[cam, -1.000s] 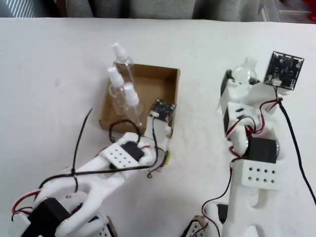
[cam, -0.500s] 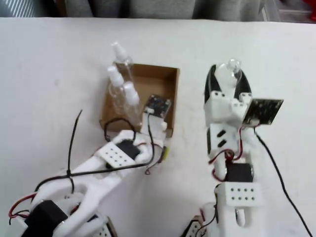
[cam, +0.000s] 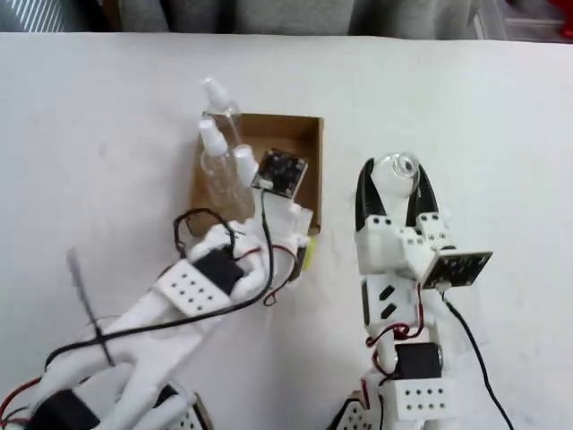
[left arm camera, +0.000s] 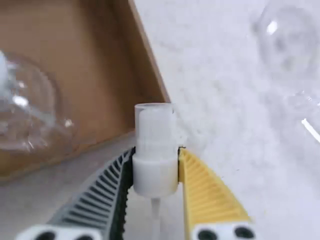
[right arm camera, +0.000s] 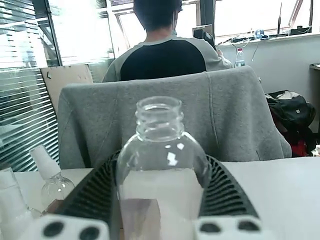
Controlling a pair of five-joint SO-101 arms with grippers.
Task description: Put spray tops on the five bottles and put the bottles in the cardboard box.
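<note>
Pretty clear two-arm capping setup here. A small white plastic spray top (left arm camera: 155,145) is pinched at its collar between the black finger and the yellow finger of the left gripper (left arm camera: 156,156). Its thin dip tube can be seen running back between the fingers toward the wrist. The top is held just off the near corner of the open brown cardboard box (cam: 315,166), on the side facing the other arm, presumably so it's close to both the box and the bottle.

A clear round-shouldered plastic bottle (right arm camera: 159,150) is clamped around its body by the two black fingers of the right gripper (cam: 394,184). It's held upright beside the box but apart from it. The neck is bare and open, and it sticks out past the fingertips, which looks deliberate: with the grip on the body, the mouth is left free for a top. Whether the base is resting on the white table (cam: 107,116) can't be told.

Three clear bottles with white spray tops (cam: 215,166) are stood together inside the box against the wall farthest from the right arm. That leaves the rest of the floor open for more.

So three look done, and the step in hand is judged to be capping a fourth. The top and the neck are near each other but not yet mated. The top may well need turning so the tube faces the neck. The tricky bit is likely to be getting that thin tube into a narrow mouth without the light bottle being tipped.
</note>
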